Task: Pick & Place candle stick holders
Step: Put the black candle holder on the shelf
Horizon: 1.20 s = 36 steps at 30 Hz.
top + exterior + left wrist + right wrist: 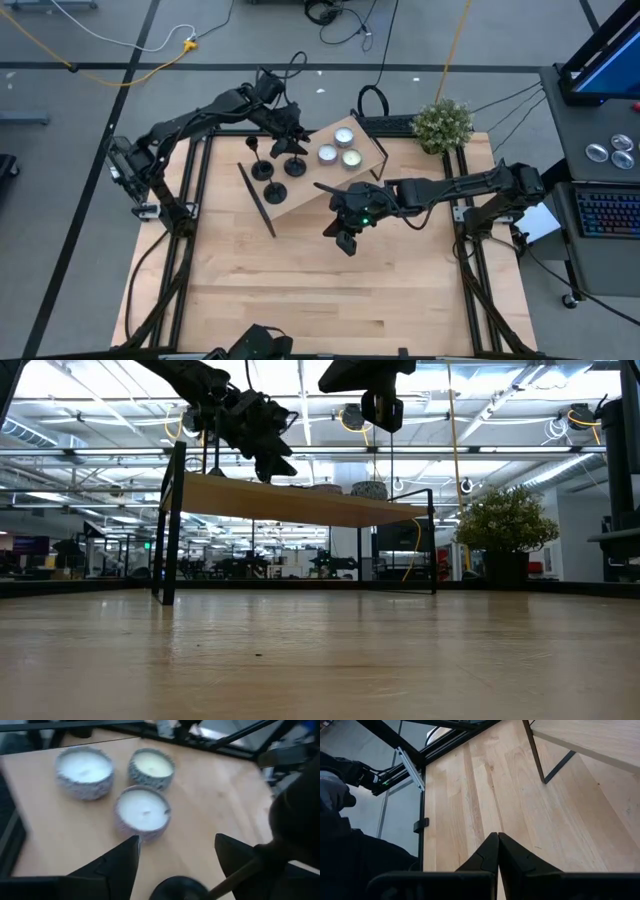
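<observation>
High view has my left tool (291, 141) over the small raised wooden shelf (300, 185) that stands on the table (330, 300), at the shelf's far part. One candle stick holder (296, 165) stands just under that tool, with two more holders (270, 180) on the shelf just beyond it, toward the shelf's outer end. Three tealight candles (338, 148) sit on the tool's other side. From the left wrist view, the fingers (117, 865) stand spread with the holder's round base (177, 889) between them, not pinched, so I judge this the release of a placed holder. Next I need a straight lift clear of the stem without knocking it. My right tool (345, 238) hangs over the table beside the shelf, fingers pressed together and empty.
</observation>
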Tool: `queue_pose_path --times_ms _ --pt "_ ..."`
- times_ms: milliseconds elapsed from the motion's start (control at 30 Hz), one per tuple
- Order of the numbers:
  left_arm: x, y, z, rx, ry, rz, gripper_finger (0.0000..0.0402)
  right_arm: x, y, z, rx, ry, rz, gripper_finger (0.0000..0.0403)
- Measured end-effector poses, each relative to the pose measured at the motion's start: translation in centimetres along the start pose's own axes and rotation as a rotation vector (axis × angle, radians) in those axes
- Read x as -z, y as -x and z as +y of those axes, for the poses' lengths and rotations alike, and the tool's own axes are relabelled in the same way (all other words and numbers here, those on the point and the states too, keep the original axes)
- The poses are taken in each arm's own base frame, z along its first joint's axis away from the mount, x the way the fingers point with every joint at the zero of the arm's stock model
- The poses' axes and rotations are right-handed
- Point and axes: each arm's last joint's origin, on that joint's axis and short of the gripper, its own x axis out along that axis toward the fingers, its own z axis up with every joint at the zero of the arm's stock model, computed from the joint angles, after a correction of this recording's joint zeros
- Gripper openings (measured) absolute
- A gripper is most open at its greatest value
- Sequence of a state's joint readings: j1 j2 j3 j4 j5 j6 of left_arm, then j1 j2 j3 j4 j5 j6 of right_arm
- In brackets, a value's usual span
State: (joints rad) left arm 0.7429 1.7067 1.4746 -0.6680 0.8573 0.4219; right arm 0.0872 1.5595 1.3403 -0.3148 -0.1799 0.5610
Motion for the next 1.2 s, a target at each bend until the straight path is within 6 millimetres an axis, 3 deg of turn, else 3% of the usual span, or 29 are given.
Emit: queue_pose_path --times_ms 333,800,1200 --pt "-1.0 1.5 -1.9 -0.093 -0.061 0.014 0.0295 0.0 0.0 0.0 0.0 0.005 -0.001 0.0" --pt "-1.5 1.7 -3.3 -0.111 -0.066 0.022 0.0297 0.0 0.0 0.0 -0.004 0.006 -0.002 0.0" --pt "-2.4 3.5 -5.0 -0.18 -0.12 -0.011 0.0296 0.0 0.0 0.0 -0.005 0.017 -0.002 0.0"
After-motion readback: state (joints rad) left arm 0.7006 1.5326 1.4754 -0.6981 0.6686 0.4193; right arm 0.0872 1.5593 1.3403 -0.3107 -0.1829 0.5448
